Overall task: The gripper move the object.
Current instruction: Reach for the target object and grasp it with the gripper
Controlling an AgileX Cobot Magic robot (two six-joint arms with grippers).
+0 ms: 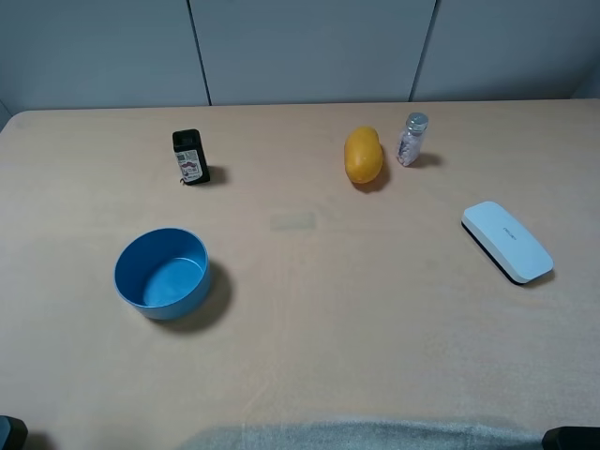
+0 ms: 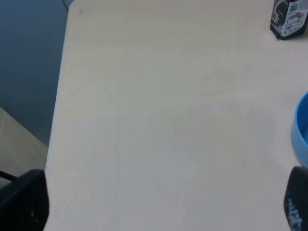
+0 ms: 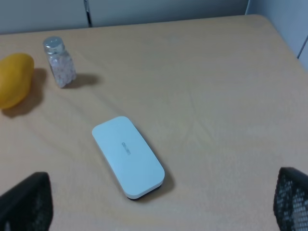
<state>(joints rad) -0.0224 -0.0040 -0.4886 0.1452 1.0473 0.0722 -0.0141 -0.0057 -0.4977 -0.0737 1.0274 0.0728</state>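
The white oblong case (image 1: pixel 506 241) lies flat on the right side of the table, its dark underside edge showing. In the right wrist view the case (image 3: pixel 128 155) lies ahead of my right gripper (image 3: pixel 156 204), which is open and empty, its black fingertips (image 3: pixel 24 202) wide apart and clear of the case. My left gripper (image 2: pixel 159 207) is open and empty over bare table near the left edge. In the exterior high view only black corners of the left arm (image 1: pixel 11 433) and right arm (image 1: pixel 570 437) show at the bottom.
A blue bowl (image 1: pixel 161 273) stands front left, and its rim shows in the left wrist view (image 2: pixel 301 130). A small black labelled box (image 1: pixel 190 157) stands back left. An orange oval fruit (image 1: pixel 363 156) and a small clear bottle (image 1: pixel 411 139) stand at the back.
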